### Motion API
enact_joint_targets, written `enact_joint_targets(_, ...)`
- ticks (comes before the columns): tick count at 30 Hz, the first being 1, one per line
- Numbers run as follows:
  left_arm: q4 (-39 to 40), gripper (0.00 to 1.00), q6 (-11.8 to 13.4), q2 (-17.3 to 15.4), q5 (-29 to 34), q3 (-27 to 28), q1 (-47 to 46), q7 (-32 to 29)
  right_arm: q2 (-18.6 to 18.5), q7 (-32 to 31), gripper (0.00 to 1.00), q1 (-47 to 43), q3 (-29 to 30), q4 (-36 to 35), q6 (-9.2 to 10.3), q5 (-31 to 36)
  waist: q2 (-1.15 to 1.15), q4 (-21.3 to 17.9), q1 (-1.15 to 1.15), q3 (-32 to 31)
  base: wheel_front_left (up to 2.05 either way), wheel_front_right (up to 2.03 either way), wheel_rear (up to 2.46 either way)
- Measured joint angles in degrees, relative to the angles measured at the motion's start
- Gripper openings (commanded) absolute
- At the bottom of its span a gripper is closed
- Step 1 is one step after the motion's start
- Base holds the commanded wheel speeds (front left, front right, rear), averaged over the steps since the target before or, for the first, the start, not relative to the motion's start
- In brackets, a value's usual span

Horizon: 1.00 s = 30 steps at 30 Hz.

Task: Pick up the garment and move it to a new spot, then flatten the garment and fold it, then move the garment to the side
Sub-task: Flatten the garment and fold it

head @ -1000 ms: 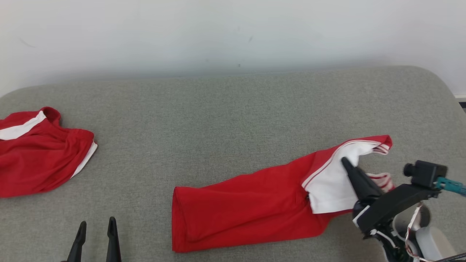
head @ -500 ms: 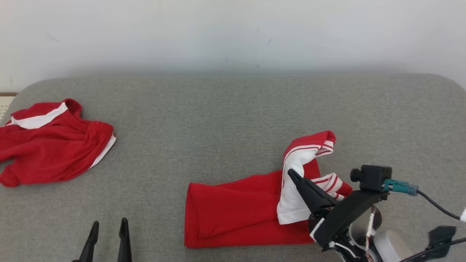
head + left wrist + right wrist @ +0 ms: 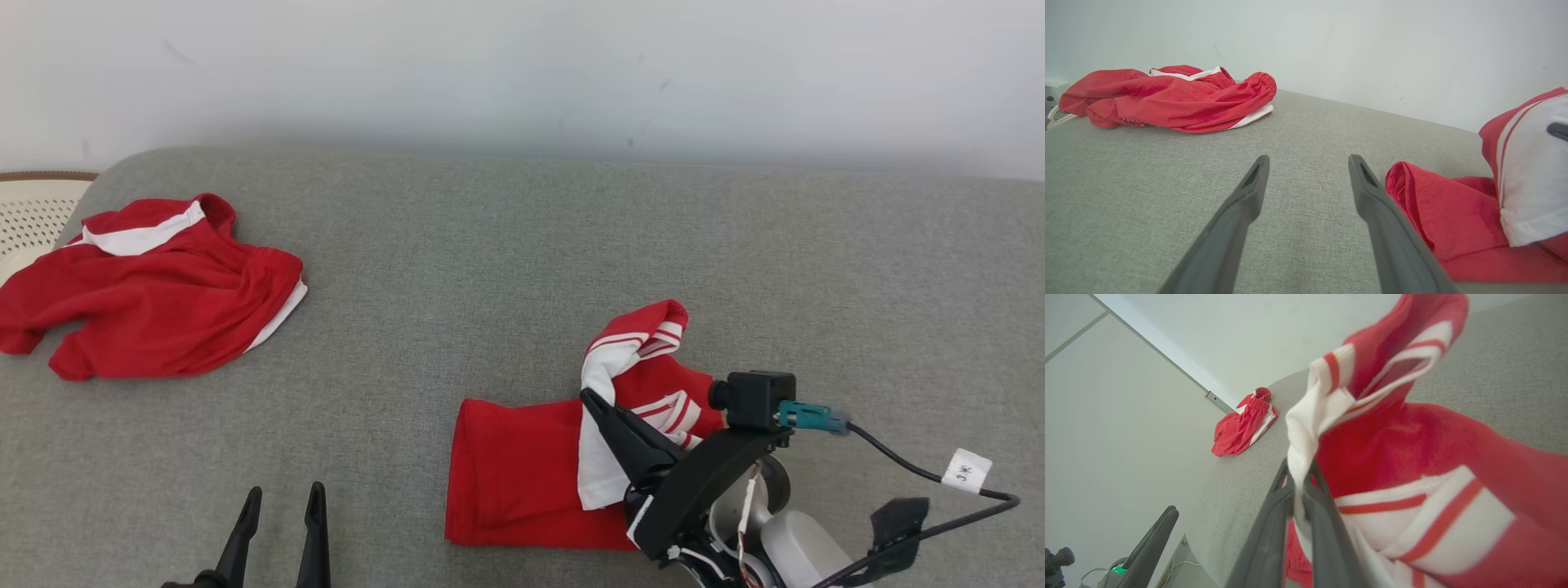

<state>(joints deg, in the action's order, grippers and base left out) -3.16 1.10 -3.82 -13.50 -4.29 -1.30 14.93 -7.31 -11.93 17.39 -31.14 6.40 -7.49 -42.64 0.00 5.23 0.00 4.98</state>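
Note:
The garment [image 3: 514, 465], a red shirt with white striped sleeves, lies at the front right of the grey padded surface [image 3: 490, 269]. My right gripper [image 3: 589, 398] is shut on its white sleeve edge and holds that end lifted and doubled back over the red body. In the right wrist view the white cloth [image 3: 1306, 428] is pinched between the fingertips of the right gripper [image 3: 1299, 467]. My left gripper [image 3: 283, 494] stands open near the front edge, left of the garment and apart from it. In the left wrist view the left gripper [image 3: 1308, 159] holds nothing, and the garment's [image 3: 1437, 220] folded red edge lies just right of it.
A second red and white garment [image 3: 163, 294] lies crumpled at the far left of the surface. A cream perforated basket [image 3: 33, 212] sits past the left edge. A white wall [image 3: 522, 65] rises behind the surface. My right arm's cable [image 3: 906, 465] trails at the lower right.
My right gripper has carried the white sleeve end leftward over the red body, so the garment is shorter and doubled. The head camera has turned left. The left gripper stays open.

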Motion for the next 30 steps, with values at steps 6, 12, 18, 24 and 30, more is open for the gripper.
enact_joint_targets(6, -0.90, 1.00, -0.51, 0.26, 0.00, -0.51, -0.75, 0.00, 2.09, 2.03, 0.00, 2.03, -1.66, 4.39, 0.00, 1.82, 0.00, 1.07, 0.00, 0.43, 0.00, 0.00, 0.00)
enact_joint_targets(12, -1.70, 1.00, -0.86, 0.49, 0.01, -1.53, -1.76, 0.00, 3.55, 3.56, 0.00, 3.36, -3.63, 8.93, 0.00, 1.34, 0.00, 2.09, 0.00, 0.94, 0.00, 0.00, 0.00)
enact_joint_targets(18, -2.64, 1.00, -1.44, 0.64, 0.01, -1.96, -2.64, 0.00, 4.11, 5.82, 0.11, 5.13, -5.03, 14.54, 0.00, 0.75, 0.00, 3.09, 0.00, 1.54, 0.00, 0.00, 0.00)
enact_joint_targets(24, -3.07, 1.00, -1.51, 0.69, 0.01, -1.67, -2.88, 0.00, 4.35, 8.64, 1.00, 6.61, -6.95, 14.88, 0.00, -2.21, 0.00, 3.58, 0.00, 1.69, 0.00, 0.00, 0.00)
enact_joint_targets(30, -3.10, 1.00, -1.52, 0.75, 0.11, -0.71, -2.82, 0.00, 4.01, 13.17, 1.00, 8.37, -6.79, 11.55, 0.00, -4.98, 0.00, 3.16, 0.00, 1.28, 0.00, 0.00, 0.00)
